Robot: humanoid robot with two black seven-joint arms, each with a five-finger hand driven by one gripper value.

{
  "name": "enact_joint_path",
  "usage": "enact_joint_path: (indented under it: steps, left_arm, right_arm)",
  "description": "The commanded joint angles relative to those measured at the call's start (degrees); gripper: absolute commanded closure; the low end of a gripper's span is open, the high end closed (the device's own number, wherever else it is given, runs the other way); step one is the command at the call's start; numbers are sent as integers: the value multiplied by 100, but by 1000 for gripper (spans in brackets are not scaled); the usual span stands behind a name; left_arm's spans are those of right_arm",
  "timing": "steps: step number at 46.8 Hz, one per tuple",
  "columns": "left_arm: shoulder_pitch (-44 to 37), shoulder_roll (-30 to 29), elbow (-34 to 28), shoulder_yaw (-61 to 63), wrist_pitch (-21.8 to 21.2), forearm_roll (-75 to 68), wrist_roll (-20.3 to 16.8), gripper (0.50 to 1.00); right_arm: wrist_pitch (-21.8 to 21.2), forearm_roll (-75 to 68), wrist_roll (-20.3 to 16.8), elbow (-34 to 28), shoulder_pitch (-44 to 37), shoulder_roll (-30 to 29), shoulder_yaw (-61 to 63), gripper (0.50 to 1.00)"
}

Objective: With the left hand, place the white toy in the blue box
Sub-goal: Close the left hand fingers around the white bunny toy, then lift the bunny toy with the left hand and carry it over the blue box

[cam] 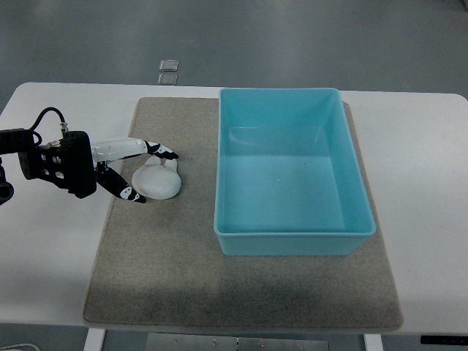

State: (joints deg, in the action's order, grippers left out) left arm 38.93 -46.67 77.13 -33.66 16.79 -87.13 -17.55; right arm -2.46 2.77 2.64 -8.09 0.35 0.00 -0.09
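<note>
A white rounded toy (158, 180) lies on the grey mat (219, 285), left of the blue box (292, 238). My left hand (148, 172) comes in from the left edge and sits right at the toy's left side. Its fingers are spread, the upper ones (162, 151) reaching over the toy's top edge and the thumb (131, 194) below its lower left. The fingers are not closed on the toy. The blue box is an open rectangular tub with nothing inside it. The right arm does not show.
The mat covers the middle of a white table (424, 219). A black cable (45, 117) loops from the left wrist. Two small square plates (169, 72) lie on the floor beyond the table's far edge.
</note>
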Motion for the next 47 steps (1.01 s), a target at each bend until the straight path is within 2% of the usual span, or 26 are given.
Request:
enact_joint_path:
  steps: [1,7,18,35,47]
  left_arm:
    - [0,0,-5,0,0,-6,-2,673]
    - [0,0,-23,0,0,-23,-2,750]
    - [18,53,-41,0,0,-41,-2,1000]
    - [141,-105,-76,-88,-106,38,-2,1000]
    - [527,-193,-234,-184,-176,65,-2,1000]
  right_arm:
    - [0,4,0,0,0,0,0,564]
    - [0,4,0,0,0,0,0,564]
    - [0,-5,0,0,0,0,0,564]
    - [0,4,0,0,0,0,0,564]
    - [0,4,0,0,0,0,0,564]
